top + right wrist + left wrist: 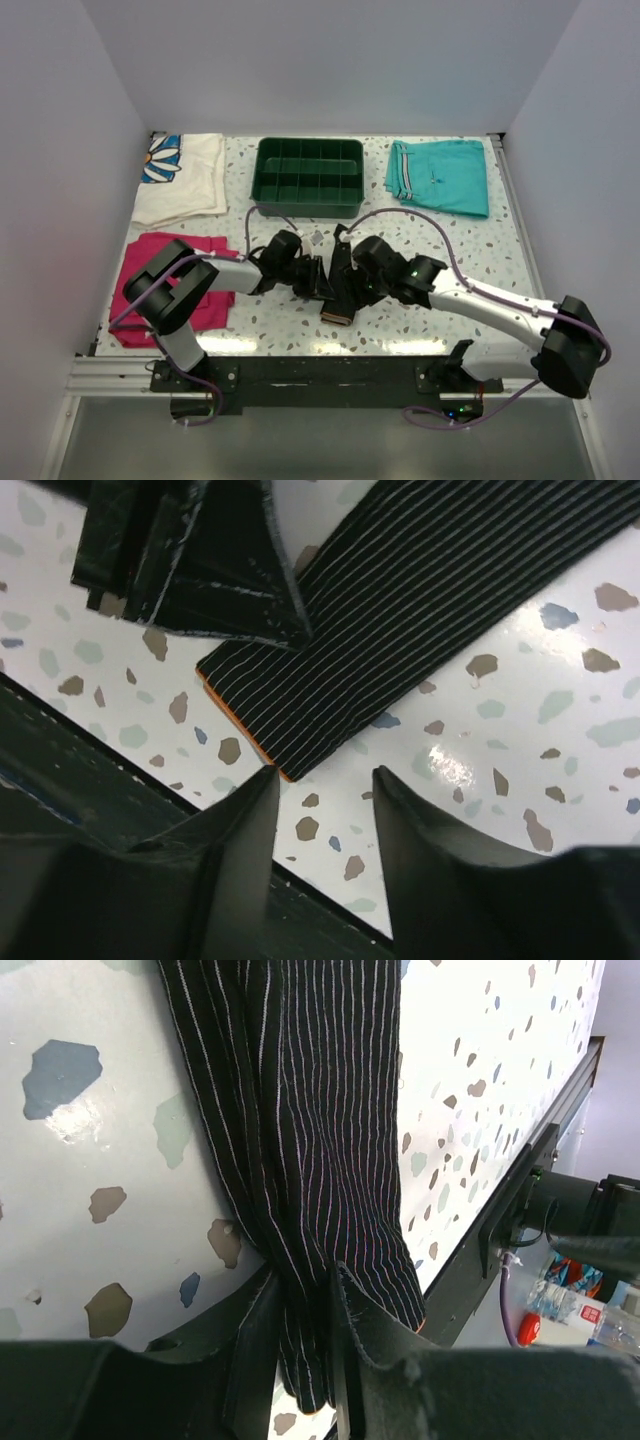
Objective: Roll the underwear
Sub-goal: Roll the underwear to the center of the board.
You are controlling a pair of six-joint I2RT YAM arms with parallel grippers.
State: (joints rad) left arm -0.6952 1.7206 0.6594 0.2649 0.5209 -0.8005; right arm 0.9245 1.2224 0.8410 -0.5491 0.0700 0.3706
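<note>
the underwear [336, 300] lies on the table [500, 250] near the centre, a little toward 6 o'clock, folded into a long, narrow striped band between the two arms. the left claw [305, 1272] is closed on it: a gathered bunch of the fabric sits pinched between its two fingers, touching both. the right claw [325, 775] stands open with bare table showing in its gap. the orange-edged corner of the band lies just ahead of its tips, not between them.

a green compartment tray [310, 178] sits at 12 o'clock, teal shorts [440, 175] at about 1, a magenta cloth [145, 248] at 9 and a white cloth with a daisy print [185, 180] at 10. all but the tray, which is just beyond the band's far end, are well apart from the work.

what could go wrong, as i judge it:

- the right claw may close on only the thin corner, or on nothing, since the hem is outside its gap. one end would then turn while the other drags, and the roll would come out skewed.
- the left grip holds a bunch rather than a flat edge, so pulling on it could open the fold or wrinkle the band instead of starting a tight roll.
- the two claws are close together and could knock each other.
- the band lies near the table's 6 o'clock edge, so a tug that way could slide it over.
</note>
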